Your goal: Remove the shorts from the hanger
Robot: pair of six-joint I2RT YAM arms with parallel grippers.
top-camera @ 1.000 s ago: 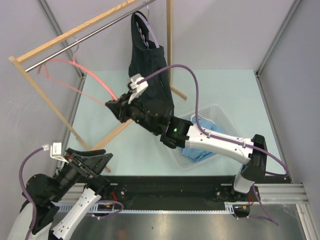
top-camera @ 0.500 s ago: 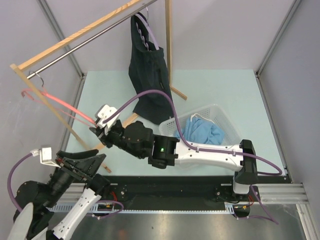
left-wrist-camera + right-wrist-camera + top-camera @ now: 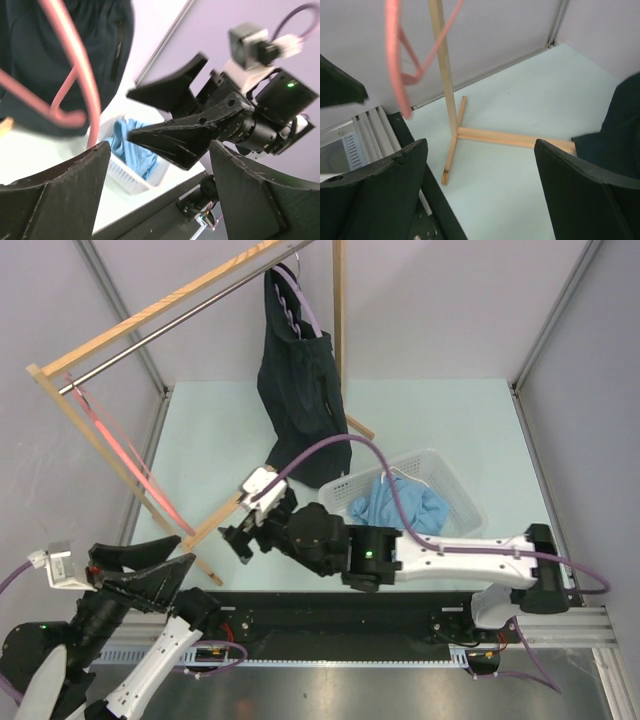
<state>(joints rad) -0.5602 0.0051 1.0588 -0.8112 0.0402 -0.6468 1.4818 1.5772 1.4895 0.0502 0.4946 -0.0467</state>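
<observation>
Inspecting the right gripper (image 3: pixel 236 537): jaws stand wide apart, nothing between them. Its wrist view shows the pink hanger, bare table, the foot of the rack (image 3: pixel 337 340) and an edge of the dark shorts ahead of the fingers. The left gripper (image 3: pixel 165 562) is likewise spread, holding nothing, and sits well above the table, close beside the right gripper's fingertips.

Item 1, light blue shorts (image 3: pixel 400 508): lying crumpled in the basket (image 3: pixel 460 483), behind the right gripper and alongside its forearm. Judged off the hanger and done.

Item 2, pink hanger (image 3: pixel 120 450): bare, hooked on the rack rail, up and outboard of both grippers. No cloth is on it. It appears blurred in both wrist views, so it may be swinging.

Item 3, dark shorts (image 3: pixel 300 380): hung from a lilac hanger (image 3: pixel 292 295) on the rail, above and well beyond the right gripper, on the far side of it from the left gripper. Neither gripper touches them.

Step in hand, as judged: one pair cleared and both grippers free; the dark pair is outstanding, so the task stands roughly half complete.

Next move calls for the right gripper to rise and reach forward to the dark shorts, closing on a low fold or hem. A downward pull would then be needed to slide the waistband off the hanger. The left gripper may need to steady the hanger, since it hangs free and could swing or unhook.
</observation>
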